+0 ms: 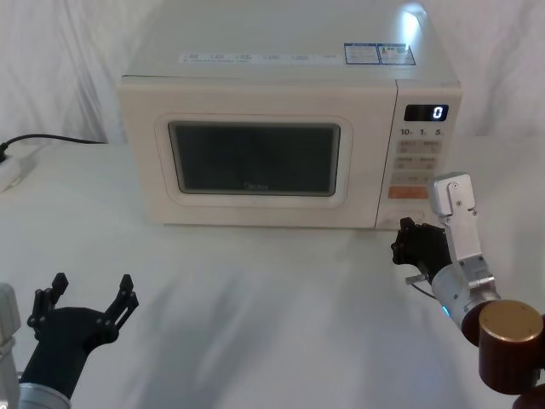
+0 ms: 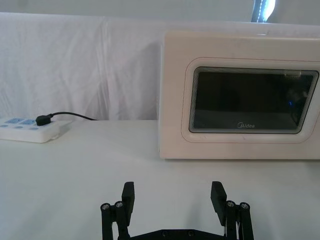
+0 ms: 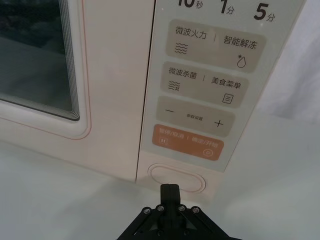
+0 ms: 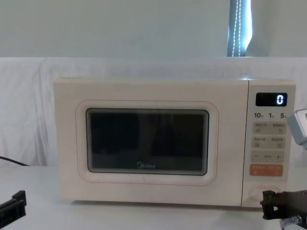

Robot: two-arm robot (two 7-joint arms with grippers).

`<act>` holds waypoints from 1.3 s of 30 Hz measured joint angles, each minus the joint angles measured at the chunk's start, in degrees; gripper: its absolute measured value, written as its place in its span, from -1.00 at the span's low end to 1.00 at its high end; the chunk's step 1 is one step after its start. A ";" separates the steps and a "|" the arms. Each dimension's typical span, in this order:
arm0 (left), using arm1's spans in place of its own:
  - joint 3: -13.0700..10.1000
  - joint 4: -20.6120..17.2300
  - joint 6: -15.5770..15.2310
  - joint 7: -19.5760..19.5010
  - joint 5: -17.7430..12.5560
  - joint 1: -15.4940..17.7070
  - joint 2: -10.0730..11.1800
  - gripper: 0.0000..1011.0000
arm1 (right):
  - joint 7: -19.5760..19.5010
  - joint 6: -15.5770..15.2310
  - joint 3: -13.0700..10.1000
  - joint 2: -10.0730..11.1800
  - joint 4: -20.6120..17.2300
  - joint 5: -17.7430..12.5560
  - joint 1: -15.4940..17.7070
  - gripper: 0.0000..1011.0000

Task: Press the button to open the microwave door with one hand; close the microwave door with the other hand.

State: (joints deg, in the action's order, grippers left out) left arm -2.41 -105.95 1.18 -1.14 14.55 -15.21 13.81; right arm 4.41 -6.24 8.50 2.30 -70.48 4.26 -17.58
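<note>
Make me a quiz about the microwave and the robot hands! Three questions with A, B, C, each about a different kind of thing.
1. Where is the right gripper?
A. on top of the microwave
B. just in front of the button
C. beside the power strip

2. What colour is the rectangular key above the button?
A. orange
B. green
C. blue

3. How is the microwave door now?
A. wide open
B. taken off
C. shut

Answers:
1 B: in the right wrist view its closed fingertips sit right below the button, low on the control panel of the microwave.
2 A: the orange key sits directly over the button.
3 C: the door lies flush with the front. The left gripper waits open, low at the left.
</note>
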 joint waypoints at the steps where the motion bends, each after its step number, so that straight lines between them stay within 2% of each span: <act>1: 0.00 0.00 0.00 0.00 0.00 0.00 0.00 0.98 | 0.00 0.03 -0.02 -0.02 0.21 0.03 -0.16 -1.00; 39: 0.00 0.00 0.00 0.00 0.00 0.00 0.00 0.98 | -1.27 1.38 -1.19 -1.60 6.93 0.71 -4.55 -1.00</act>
State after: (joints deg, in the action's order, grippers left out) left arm -2.41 -105.95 1.19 -1.14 14.55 -15.21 13.81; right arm 3.15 -4.86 7.30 0.70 -63.56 4.97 -22.13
